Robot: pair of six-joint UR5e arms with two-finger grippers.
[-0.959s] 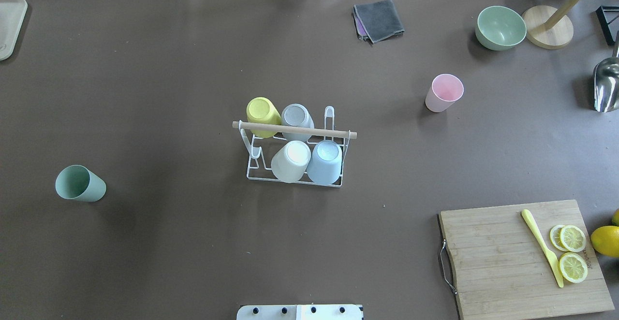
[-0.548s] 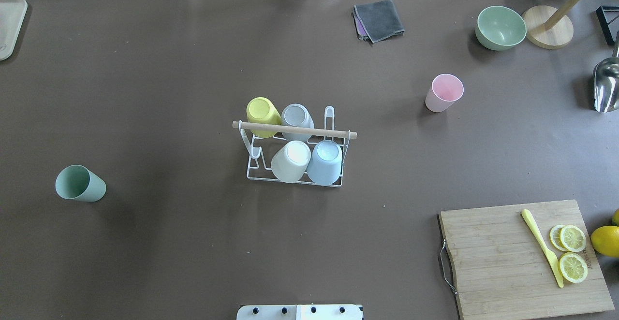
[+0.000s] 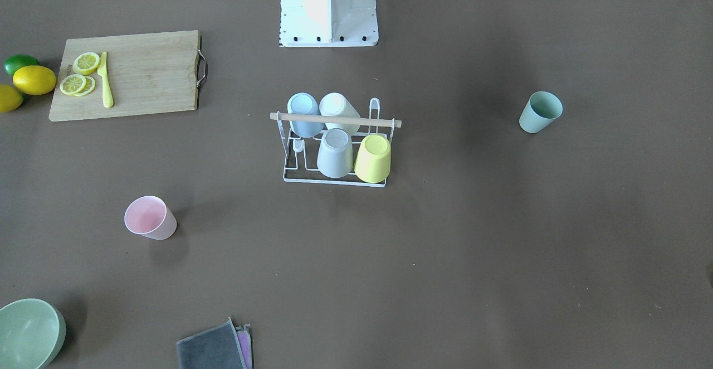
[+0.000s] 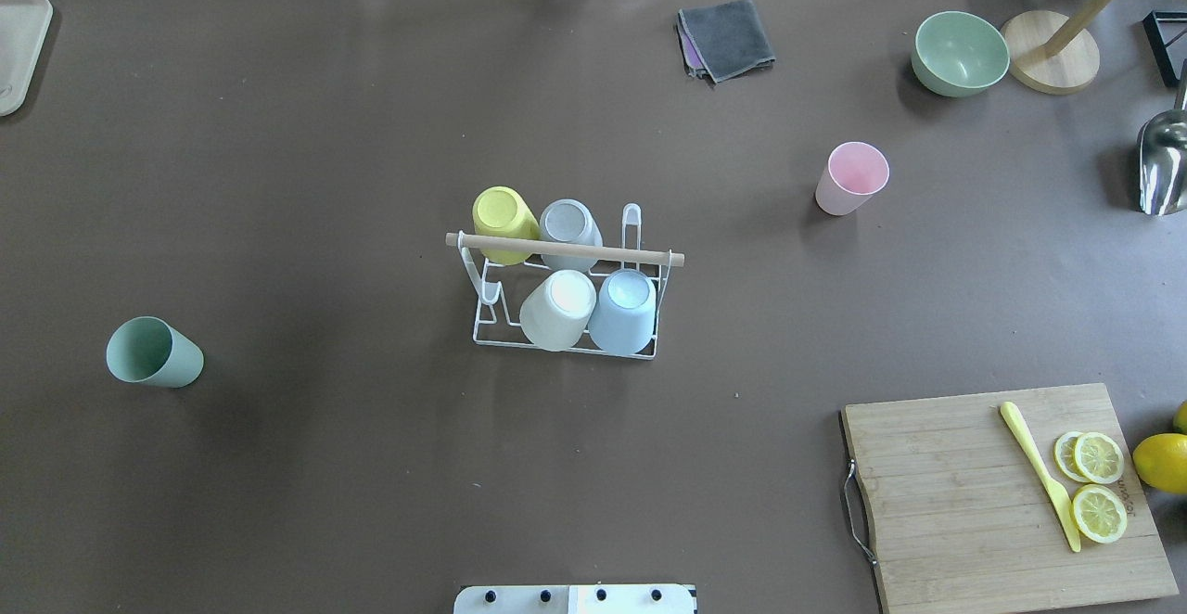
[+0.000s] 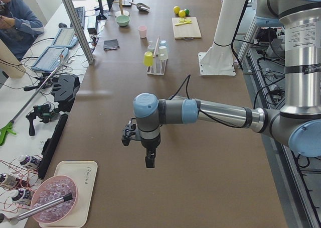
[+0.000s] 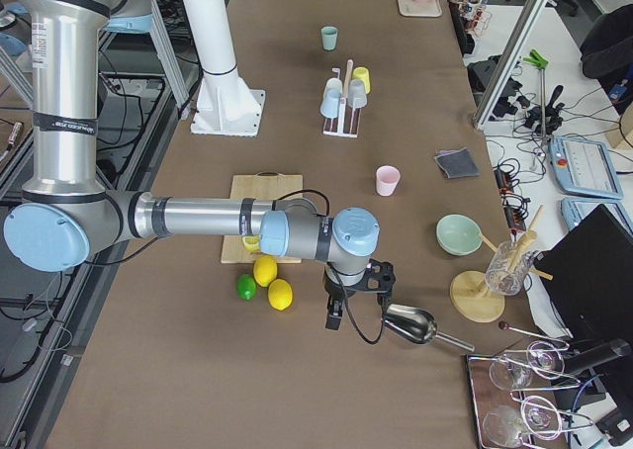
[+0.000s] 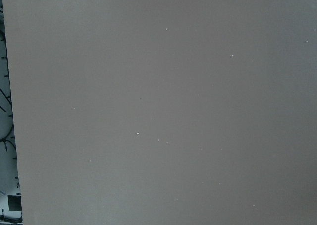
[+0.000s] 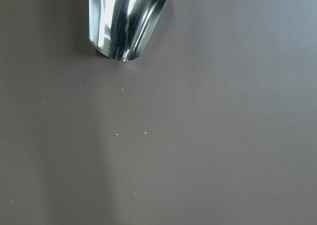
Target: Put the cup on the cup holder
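Note:
The white wire cup holder [image 4: 649, 256] with a wooden rod handle stands at the table's middle and also shows in the front view [image 3: 334, 119]. A yellow, a grey, a cream and a light blue cup sit upside down on its prongs. A pink cup [image 4: 853, 178] stands upright to its far right. A green cup [image 4: 153, 351] stands at the left. My left gripper [image 5: 149, 160] hangs over bare table at the left end. My right gripper [image 6: 334, 315] hangs by the metal scoop [image 6: 410, 325]. I cannot tell whether either is open or shut. Both hold nothing visible.
A wooden cutting board [image 4: 937, 503] with lemon slices and a yellow knife [image 4: 1039, 475] lies near right. A green bowl [image 4: 960, 53], a wooden stand base [image 4: 1052, 53] and a grey cloth [image 4: 726, 37] are far right. A tray [image 4: 19, 48] lies far left.

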